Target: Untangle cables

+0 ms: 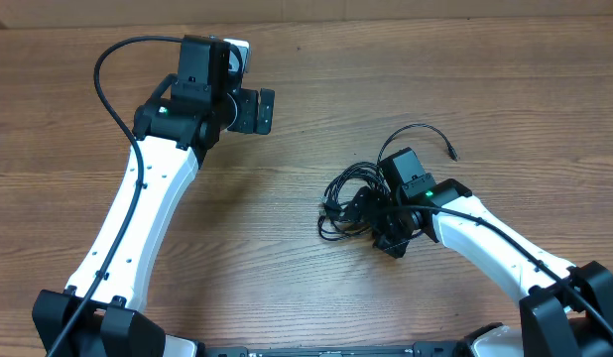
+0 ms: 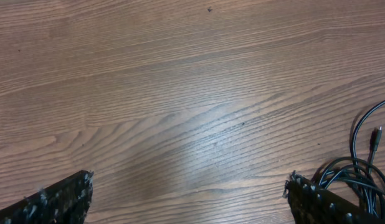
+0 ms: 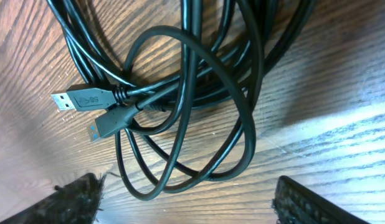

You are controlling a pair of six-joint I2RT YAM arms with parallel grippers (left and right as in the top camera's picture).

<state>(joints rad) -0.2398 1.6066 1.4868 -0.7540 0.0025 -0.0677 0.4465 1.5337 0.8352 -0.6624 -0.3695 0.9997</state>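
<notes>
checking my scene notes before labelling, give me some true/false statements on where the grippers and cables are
1. The left gripper is open over bare table, holding nothing. True.
2. The cables lie apart in straight lines. False: they sit in one tangled bundle.
3. A silver-tipped USB plug lies beside a blue-tipped USB plug. True.
4. The right gripper is far from the cables. False: it is right at the bundle, jaws open.
</notes>
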